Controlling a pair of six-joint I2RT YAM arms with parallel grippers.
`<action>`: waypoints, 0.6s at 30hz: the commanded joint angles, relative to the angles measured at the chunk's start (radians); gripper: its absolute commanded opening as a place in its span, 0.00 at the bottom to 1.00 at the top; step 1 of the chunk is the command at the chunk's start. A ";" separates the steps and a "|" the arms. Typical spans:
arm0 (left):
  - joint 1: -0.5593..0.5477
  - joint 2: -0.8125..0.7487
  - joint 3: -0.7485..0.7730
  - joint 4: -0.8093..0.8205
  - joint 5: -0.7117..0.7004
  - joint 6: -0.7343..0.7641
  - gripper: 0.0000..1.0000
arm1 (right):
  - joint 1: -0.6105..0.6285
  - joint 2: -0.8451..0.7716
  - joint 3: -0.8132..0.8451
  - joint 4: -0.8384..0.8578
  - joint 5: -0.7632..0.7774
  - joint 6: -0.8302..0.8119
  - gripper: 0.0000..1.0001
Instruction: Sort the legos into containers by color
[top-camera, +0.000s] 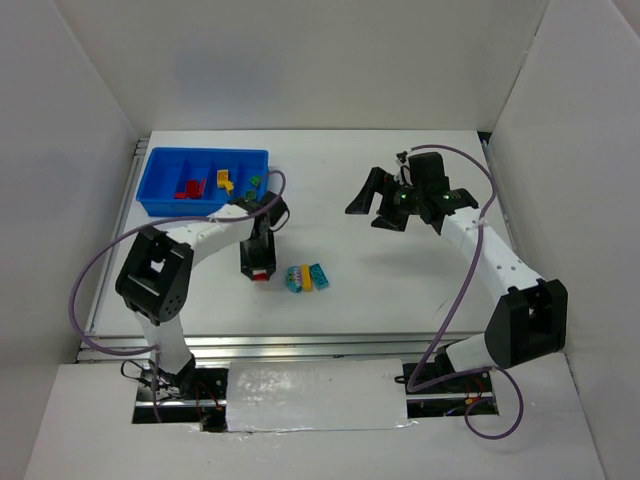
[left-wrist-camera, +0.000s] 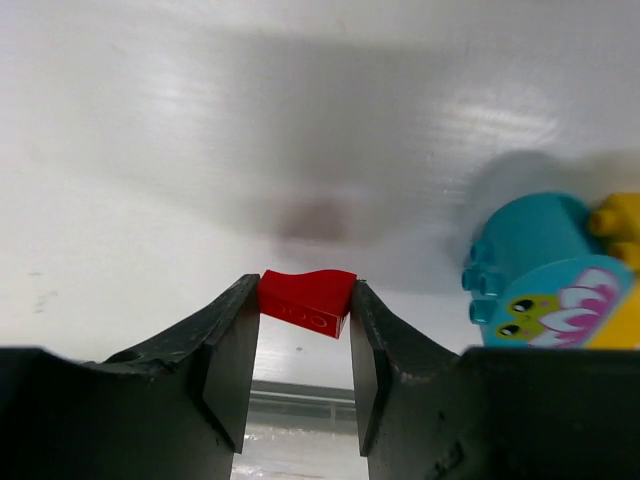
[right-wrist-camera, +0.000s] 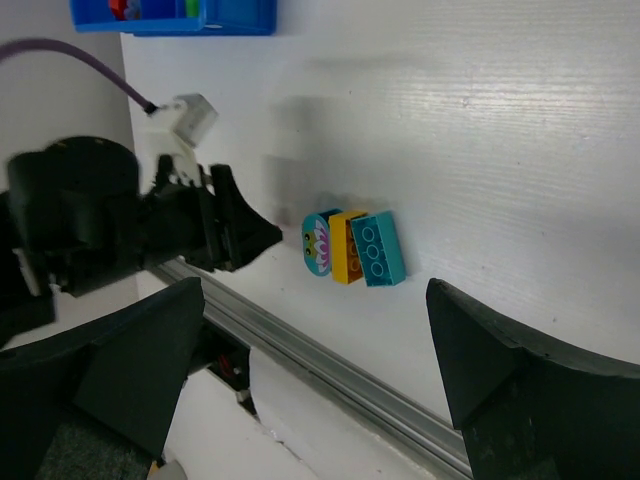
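My left gripper (top-camera: 261, 272) is shut on a small red lego (left-wrist-camera: 305, 300), held between its fingertips (left-wrist-camera: 240, 310) just above the white table. To its right lie a cyan lego with a printed face (left-wrist-camera: 535, 270), a yellow lego (left-wrist-camera: 620, 255) and a cyan brick (right-wrist-camera: 378, 248) in a row; the row also shows in the top view (top-camera: 307, 278). The blue tray (top-camera: 160, 165) at the back left holds red (top-camera: 188, 189), yellow (top-camera: 224, 180) and green (top-camera: 256, 183) legos in separate compartments. My right gripper (top-camera: 385, 205) is open and empty, raised at centre right.
White walls enclose the table on the left, back and right. A metal rail (top-camera: 300, 345) runs along the near edge. The left arm's purple cable (top-camera: 95, 270) loops out at the left.
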 joint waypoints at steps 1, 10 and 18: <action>0.085 -0.071 0.161 -0.080 -0.089 0.046 0.00 | 0.010 0.009 0.036 0.026 -0.010 -0.021 1.00; 0.431 0.140 0.671 -0.157 -0.184 0.032 0.00 | 0.010 0.040 0.064 0.016 -0.027 -0.022 1.00; 0.562 0.405 1.065 -0.119 -0.217 -0.020 0.01 | 0.011 0.055 0.070 0.011 -0.033 -0.040 1.00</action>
